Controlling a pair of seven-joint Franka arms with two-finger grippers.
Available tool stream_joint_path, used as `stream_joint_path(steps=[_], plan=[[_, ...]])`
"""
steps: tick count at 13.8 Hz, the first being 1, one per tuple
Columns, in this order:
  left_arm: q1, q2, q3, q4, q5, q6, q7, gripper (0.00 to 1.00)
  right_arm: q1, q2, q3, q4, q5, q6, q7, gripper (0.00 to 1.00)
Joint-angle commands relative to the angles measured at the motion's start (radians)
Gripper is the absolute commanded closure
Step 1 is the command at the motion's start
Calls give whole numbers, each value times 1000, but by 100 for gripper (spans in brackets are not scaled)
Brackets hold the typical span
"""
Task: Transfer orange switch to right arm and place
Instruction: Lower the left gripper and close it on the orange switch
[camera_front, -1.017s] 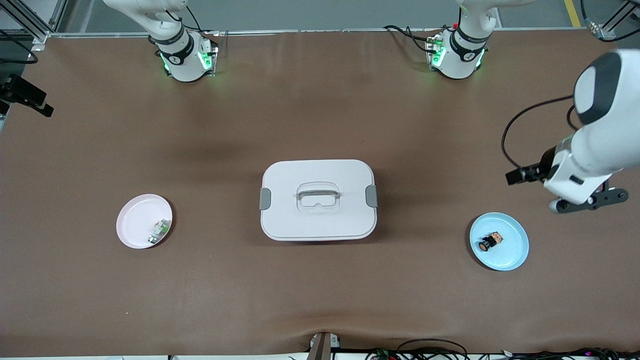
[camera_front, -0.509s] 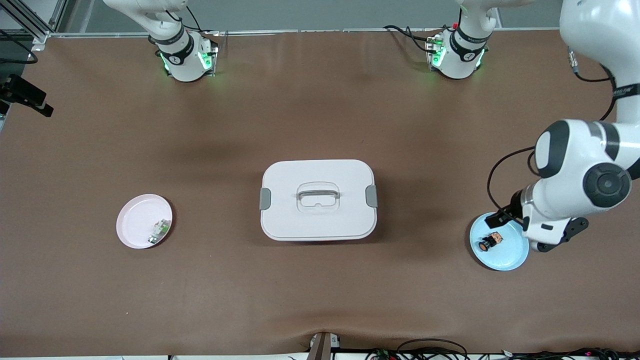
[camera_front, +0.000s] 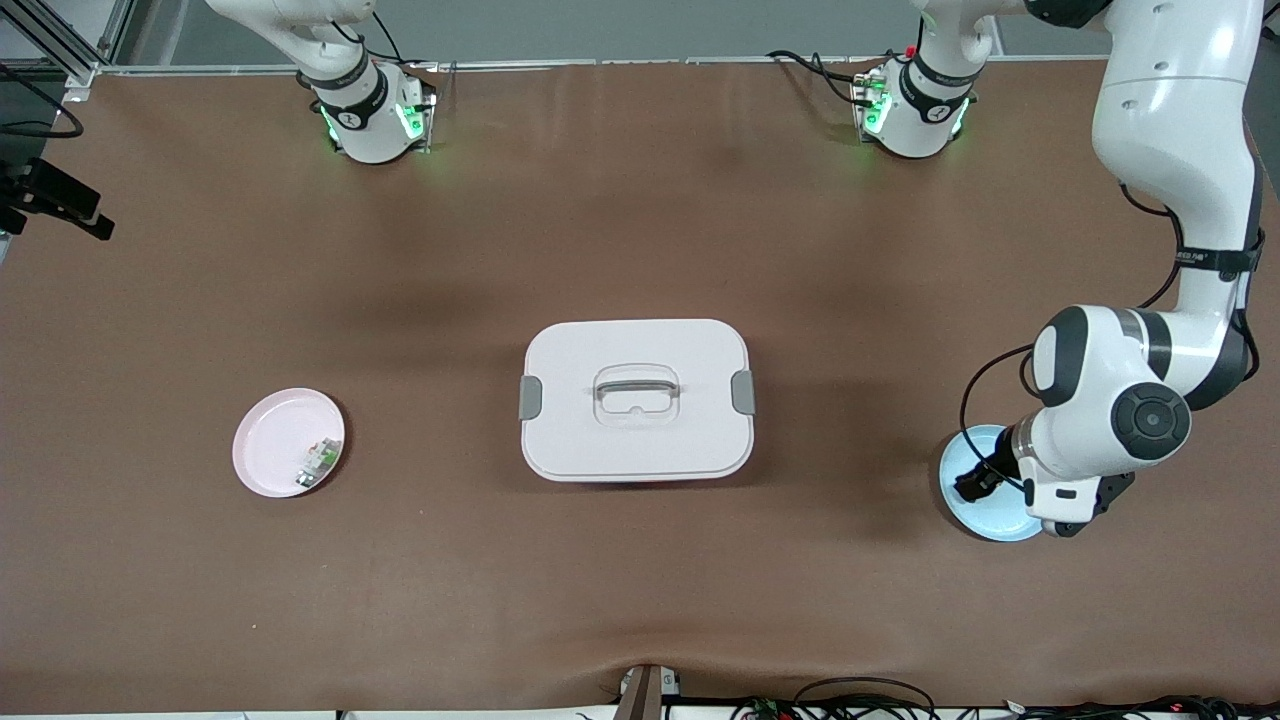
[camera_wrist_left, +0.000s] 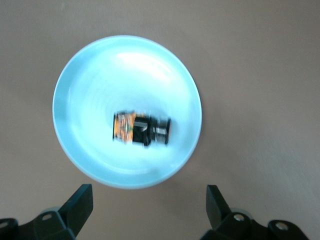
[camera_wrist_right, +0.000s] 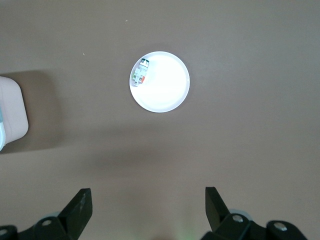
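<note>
Now, left pincer (camera_wrist_left: 147, 210): hangs over the blue plate (camera_front: 962, 455) near the bench's left-arm end, a little to the front camera's side of the bench's middle; fingers (camera_wrist_left: 80, 202) spread wide apart, holding nothing.
Switch (camera_wrist_left: 142, 128): lies on its side in the middle of the blue plate (camera_wrist_left: 75, 100), black body with an orange-marked end; seen only in the left wrist view, since the arm covers it in the front view.
Left arm (camera_front: 1130, 400): reaches from its base at the bench's top edge, bends down over the blue plate and hides most of it.
Right pincer (camera_wrist_right: 147, 210): at the left edge of the front view; its wrist view shows it high above the pink plate (camera_wrist_right: 167, 87), fingers (camera_wrist_right: 80, 205) wide apart and empty.
Right arm (camera_front: 330, 60): its base and lower links show at the bench's top edge, its pincer at the front view's left edge; it waits.
Pink plate (camera_front: 265, 445): sits toward the bench's right-arm end, level with the box.
Green-and-white part (camera_front: 318, 462): rests in the pink plate against the rim on the side toward the box.
Box (camera_front: 637, 400): white, lid on, grey latches at both short ends, a handle recessed in the lid; stands at the bench's middle, well apart from both plates.
</note>
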Motion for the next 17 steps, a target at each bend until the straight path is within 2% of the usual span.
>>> stream_joint_path(steps=[1,4,9,17], plan=[[12,49,-3,21,70,50,-8,0,-16,10,11,23,-3,-16,1,0],[38,79,-3,21,75,117,-8,0,-16,10,11,31,-3,-16,-1,0],[43,119,-3,18,77,159,-7,0,-22,11,11,40,-3,-14,1,0],[46,122,-3,-2,77,161,13,0,-11,13,12,35,1,-11,4,0]])
